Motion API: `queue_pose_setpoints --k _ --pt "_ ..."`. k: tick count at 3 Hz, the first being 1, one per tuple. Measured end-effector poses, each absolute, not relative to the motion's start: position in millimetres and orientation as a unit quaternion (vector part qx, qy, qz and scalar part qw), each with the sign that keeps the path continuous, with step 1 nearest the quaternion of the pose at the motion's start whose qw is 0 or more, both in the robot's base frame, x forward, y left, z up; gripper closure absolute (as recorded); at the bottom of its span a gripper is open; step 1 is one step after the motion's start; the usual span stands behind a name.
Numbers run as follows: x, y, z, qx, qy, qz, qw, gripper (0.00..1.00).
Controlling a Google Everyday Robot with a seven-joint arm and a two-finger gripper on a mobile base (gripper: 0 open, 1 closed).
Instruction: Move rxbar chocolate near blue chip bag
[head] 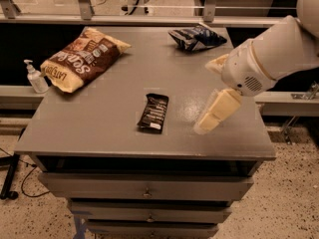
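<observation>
The rxbar chocolate (153, 112) is a small black-brown bar with white lettering, lying flat near the middle front of the grey table (94, 123). The blue chip bag (196, 37) is wrinkly and dark blue and lies at the far right of the table. My gripper (205, 96) hangs over the table's right front part, just right of the bar and apart from it. Its cream fingers (217, 112) are spread open and hold nothing. The blue bag lies well beyond the gripper.
A large tan-and-brown chip bag (82, 59) lies at the far left of the table. A small pump bottle (35, 77) stands on a ledge left of the table. Drawers (147, 188) sit under the tabletop. A railing runs behind the table.
</observation>
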State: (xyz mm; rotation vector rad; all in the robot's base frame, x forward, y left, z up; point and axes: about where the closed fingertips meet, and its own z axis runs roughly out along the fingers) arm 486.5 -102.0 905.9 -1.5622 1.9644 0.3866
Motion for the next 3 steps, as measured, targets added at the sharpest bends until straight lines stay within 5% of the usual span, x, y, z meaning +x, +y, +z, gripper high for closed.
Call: queue_pose_setpoints --k 3 --pt "503 -40 865 -0.573 0.695 0.227 0.371 0.00"
